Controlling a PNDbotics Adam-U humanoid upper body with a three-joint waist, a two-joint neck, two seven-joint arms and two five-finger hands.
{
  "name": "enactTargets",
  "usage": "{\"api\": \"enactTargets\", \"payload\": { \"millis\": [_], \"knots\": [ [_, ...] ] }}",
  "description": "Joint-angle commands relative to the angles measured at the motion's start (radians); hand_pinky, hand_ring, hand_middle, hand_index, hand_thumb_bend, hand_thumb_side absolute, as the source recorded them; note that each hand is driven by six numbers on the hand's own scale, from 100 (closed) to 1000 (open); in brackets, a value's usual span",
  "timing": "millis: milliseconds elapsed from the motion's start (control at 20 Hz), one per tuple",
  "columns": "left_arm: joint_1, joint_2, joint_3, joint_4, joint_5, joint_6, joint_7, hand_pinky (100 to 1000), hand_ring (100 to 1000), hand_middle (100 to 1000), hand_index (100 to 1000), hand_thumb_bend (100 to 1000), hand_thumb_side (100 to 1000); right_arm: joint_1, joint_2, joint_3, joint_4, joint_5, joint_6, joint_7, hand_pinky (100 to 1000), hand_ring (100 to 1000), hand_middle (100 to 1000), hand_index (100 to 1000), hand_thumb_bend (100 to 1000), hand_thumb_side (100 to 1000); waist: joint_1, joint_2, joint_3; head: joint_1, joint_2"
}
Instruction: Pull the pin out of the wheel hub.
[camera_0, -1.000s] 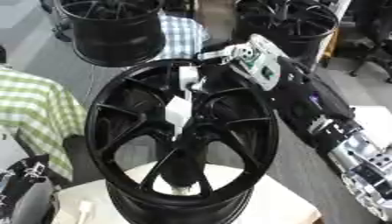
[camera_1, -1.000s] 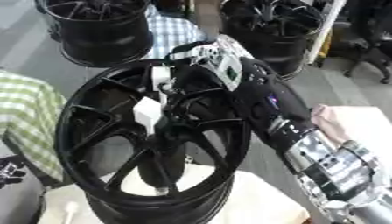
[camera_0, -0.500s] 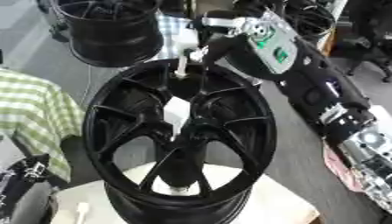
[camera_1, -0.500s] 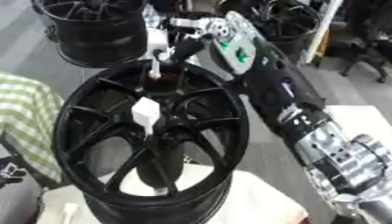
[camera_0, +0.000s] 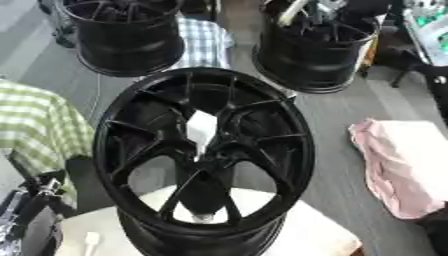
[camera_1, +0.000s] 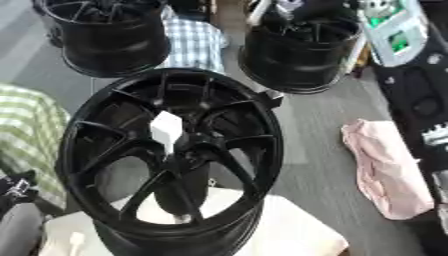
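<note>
The black wheel hub (camera_0: 206, 150) stands upright on a white pad (camera_0: 319, 235), with a white tag (camera_0: 201, 129) at its centre. My right arm (camera_1: 418, 95) runs up the right side. Its hand (camera_0: 339, 7) is high at the top edge, over a rear wheel and well clear of the hub. A thin white pin (camera_0: 292, 12) slants down from that hand, which looks curled on it; the hand is blurred and partly cut off. My left hand (camera_0: 33, 200) rests idle in the lower left corner, fingers pointing sideways.
Two more black wheels stand behind, one at back left (camera_0: 127, 35) and one at back right (camera_0: 319, 55). A pink cloth (camera_0: 398, 170) lies to the right. Checked fabric lies at the left (camera_0: 35, 125) and between the rear wheels (camera_0: 206, 40).
My right hand has lifted from the hub's upper rim up and back to the top edge, taking the white pin with it. The left hand has stayed put.
</note>
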Motion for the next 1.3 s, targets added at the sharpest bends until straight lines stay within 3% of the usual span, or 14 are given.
{"api": "enactTargets", "payload": {
  "millis": [50,100,150,300,450,650,700,750,1050,1300],
  "knots": [
    [-0.015,0.029,0.017,-0.015,0.013,-0.003,0.014,693,646,626,776,345,602,0.039,-0.103,-0.094,0.03,-0.013,0.05,-0.054,779,755,497,626,165,386,0.01,0.0,-0.008,0.017,-0.002],
    [-0.015,0.03,0.019,-0.015,0.015,-0.004,0.016,693,646,626,776,345,602,0.066,-0.107,-0.12,0.051,-0.005,0.067,-0.071,788,781,607,767,202,409,0.011,0.003,-0.012,0.021,-0.002],
    [-0.016,0.031,0.023,-0.014,0.017,-0.004,0.02,693,646,626,776,344,602,0.092,-0.102,-0.147,0.075,0.006,0.083,-0.087,799,810,712,852,239,446,0.013,0.007,-0.02,0.028,-0.002],
    [-0.015,0.033,0.028,-0.012,0.022,-0.006,0.027,693,646,626,776,344,602,0.169,-0.069,-0.224,0.142,0.0,0.13,-0.134,826,856,842,912,296,549,0.017,0.011,-0.032,0.041,-0.002],
    [-0.017,0.033,0.026,-0.009,0.024,-0.008,0.028,693,646,626,776,344,602,0.246,-0.012,-0.301,0.116,-0.016,0.169,-0.182,829,864,873,921,278,617,0.02,0.01,-0.029,0.031,-0.002],
    [-0.023,0.027,0.013,-0.008,0.02,-0.007,0.016,693,647,627,776,344,602,0.358,0.095,-0.406,0.01,-0.034,0.123,-0.251,807,842,844,906,237,629,0.019,0.005,-0.004,-0.001,-0.002],
    [-0.023,0.026,0.01,-0.008,0.018,-0.007,0.013,693,647,627,776,344,602,0.386,0.122,-0.415,-0.018,-0.041,0.106,-0.268,798,829,816,899,1000,376,0.019,0.003,0.002,-0.008,-0.002],
    [-0.023,0.025,0.007,-0.008,0.017,-0.007,0.009,693,647,627,776,344,601,0.414,0.148,-0.408,-0.046,-0.053,0.089,-0.285,794,821,814,895,206,621,0.019,0.001,0.008,-0.015,-0.002],
    [-0.025,0.015,-0.005,-0.007,0.013,-0.006,-0.005,693,647,627,776,344,601,0.576,0.31,-0.284,-0.198,-0.146,-0.011,-0.386,768,772,745,866,142,613,0.025,-0.007,0.033,-0.044,-0.002],
    [-0.027,0.013,-0.01,-0.006,0.013,-0.007,-0.011,693,648,627,776,344,603,0.613,0.39,-0.17,-0.161,-0.183,-0.083,-0.471,756,755,721,851,130,615,0.026,-0.005,0.041,-0.057,-0.002]
  ]
}}
